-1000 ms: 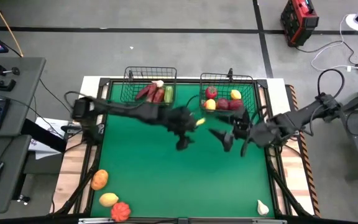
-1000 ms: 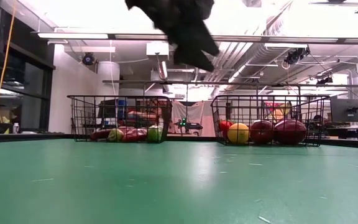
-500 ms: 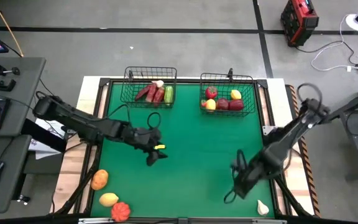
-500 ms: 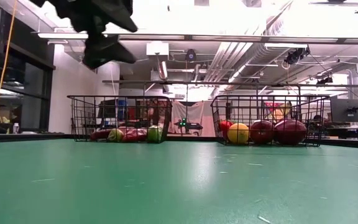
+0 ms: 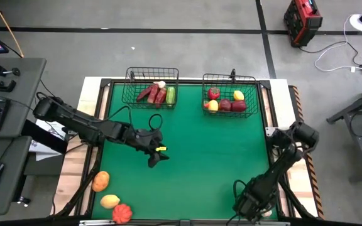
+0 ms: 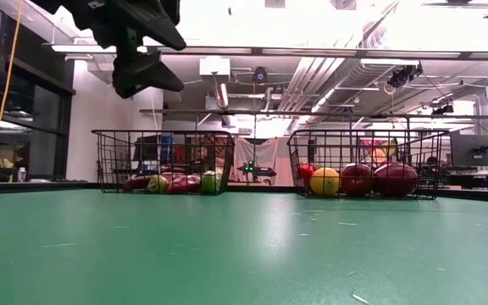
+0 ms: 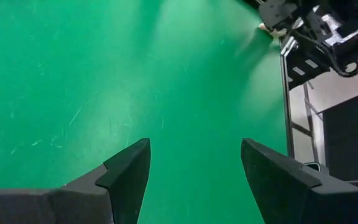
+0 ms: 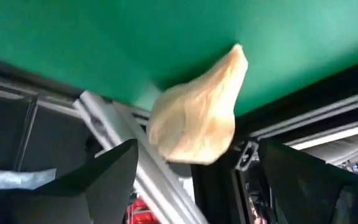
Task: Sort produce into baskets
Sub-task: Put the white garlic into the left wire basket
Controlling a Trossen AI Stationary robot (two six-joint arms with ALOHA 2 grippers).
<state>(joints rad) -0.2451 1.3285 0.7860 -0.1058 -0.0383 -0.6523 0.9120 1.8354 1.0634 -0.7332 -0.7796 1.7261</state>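
While the right end effector (image 8: 194, 180) hangs over the near right corner of the tabletop (image 5: 193, 163) with its dark fingers spread wide and nothing between them, the cream, teardrop-shaped garlic bulb (image 8: 197, 112) lies just ahead of the gap, at the very edge of the green mat beside the metal frame rail (image 8: 135, 155). My worry is that edge: a smooth, rounded plastic piece with a tapered tip will likely roll or skid if one finger touches first, and it could drop off into the gap by the frame. A closing squeeze on its sloped sides might also squirt it outward. Over mid-table to the left, the left end effector (image 7: 194, 168) hovers with fingers apart and empty above bare green felt. Near that arm's corner wait an orange piece (image 5: 100, 181), a yellow piece (image 5: 110, 201) and a ribbed red piece (image 5: 122, 213). Far across the table from both stand the two black wire-mesh baskets, the left basket (image 5: 131, 85) holding long reddish and green vegetables, the right basket (image 5: 206, 85) holding glossy round fruit.
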